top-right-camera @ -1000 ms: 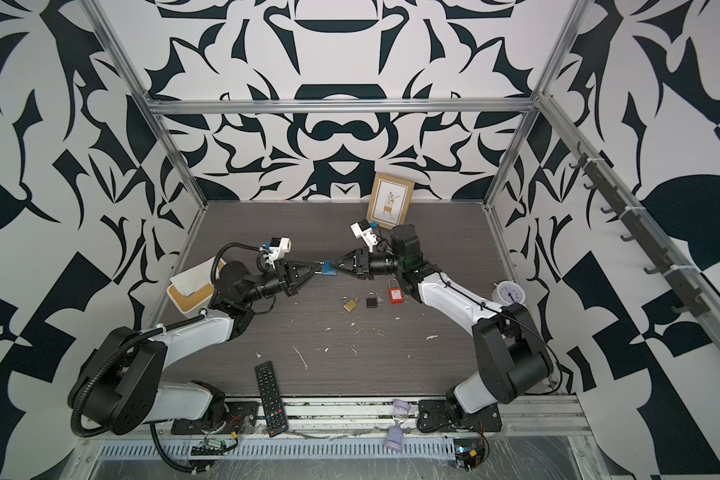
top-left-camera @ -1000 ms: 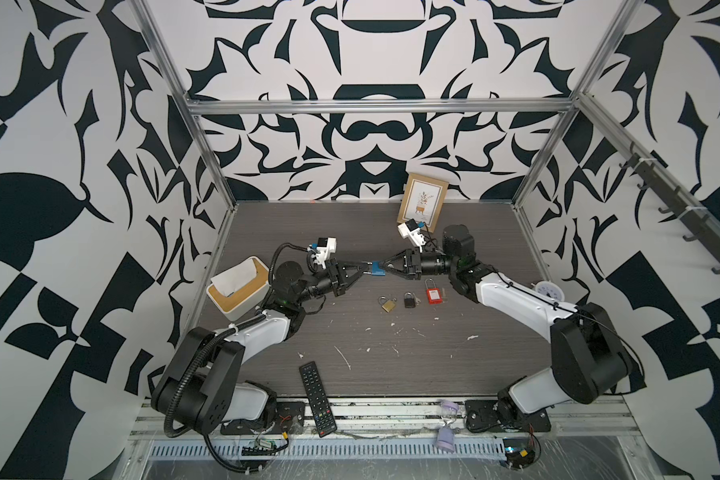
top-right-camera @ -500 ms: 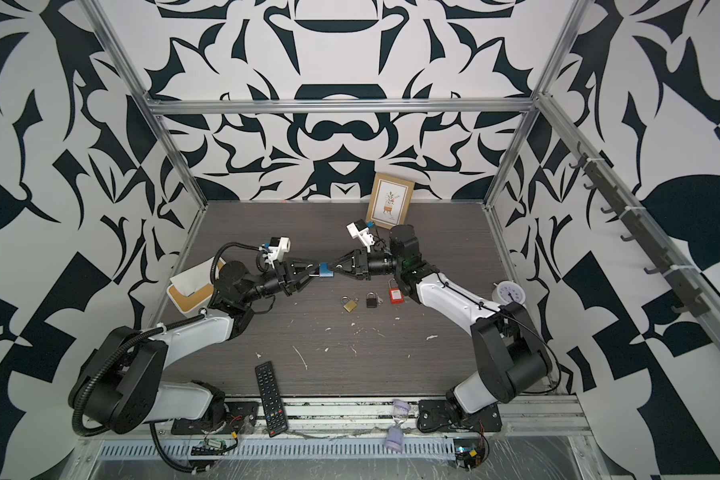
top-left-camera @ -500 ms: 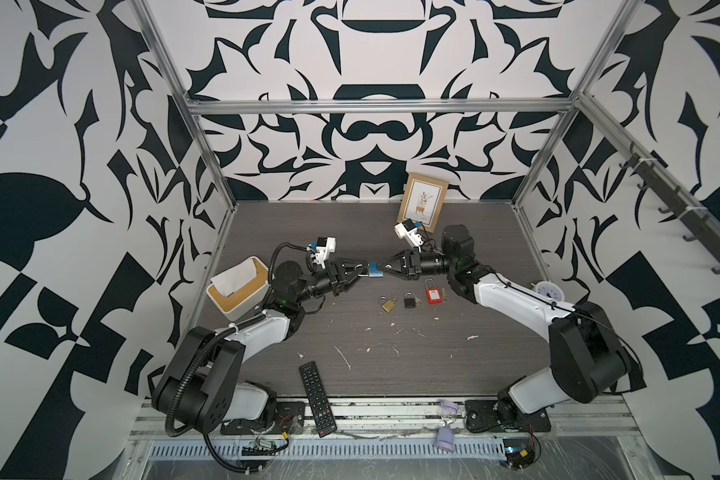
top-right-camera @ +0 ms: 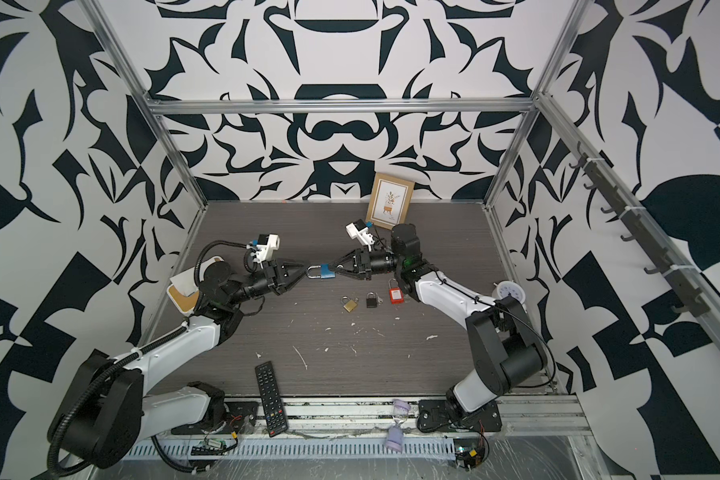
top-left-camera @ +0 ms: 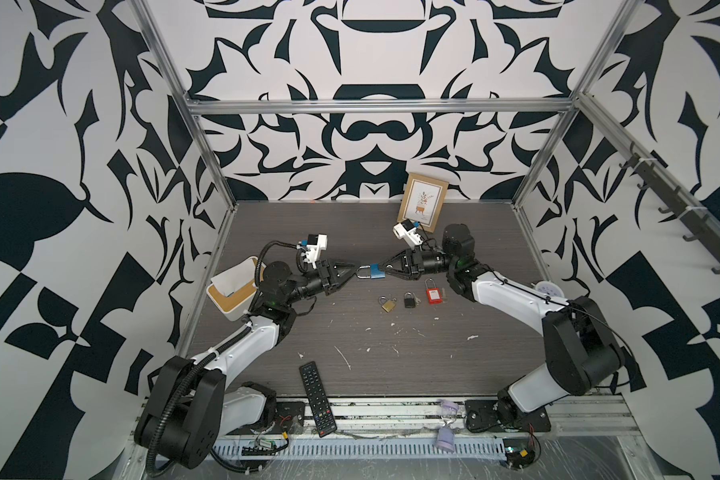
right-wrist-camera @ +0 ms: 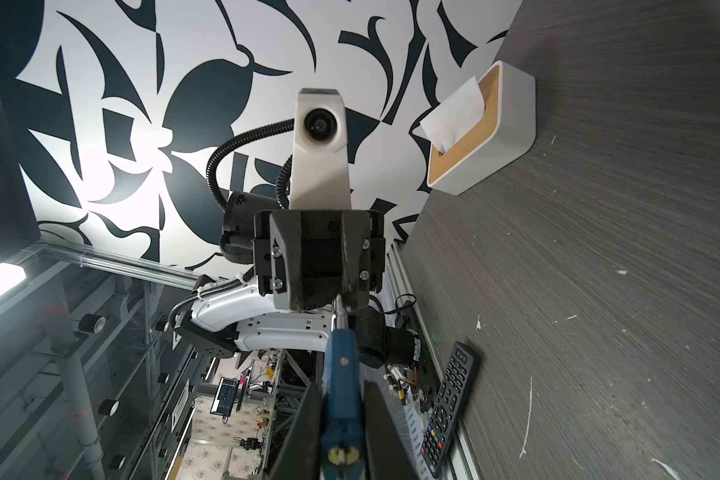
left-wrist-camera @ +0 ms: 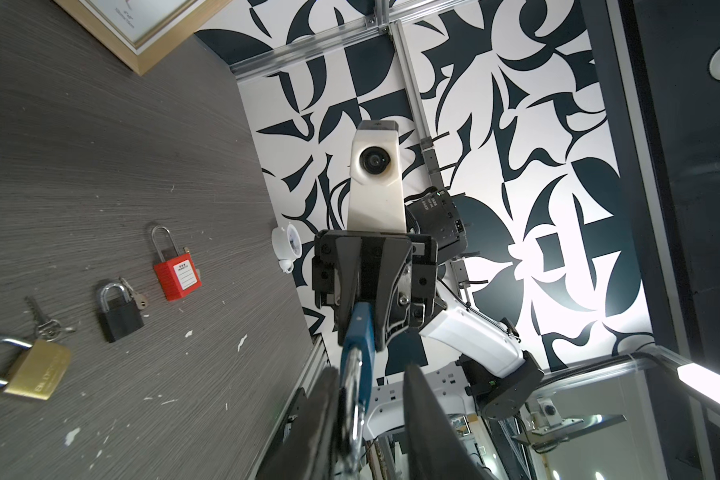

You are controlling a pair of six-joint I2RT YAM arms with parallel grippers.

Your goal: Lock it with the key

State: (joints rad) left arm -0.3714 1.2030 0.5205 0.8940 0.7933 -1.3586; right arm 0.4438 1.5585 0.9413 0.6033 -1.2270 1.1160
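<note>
A blue padlock hangs above the table between the two arms. My right gripper is shut on its blue body, with the brass keyhole end facing that wrist camera. The silver shackle points into my left gripper. That gripper is open, the shackle lying against one finger with a gap to the other. No key shows in the blue lock. Keys lie beside the brass padlock, and I cannot tell which is the task's key.
On the table below lie a brass padlock, a black padlock with a key beside it and a red padlock. A remote lies at the front, a tissue box left, a picture frame at the back and a small clock right.
My left gripper's jaws have come apart from shut around the shackle. Both arms and the blue padlock stay in nearly the same place.
</note>
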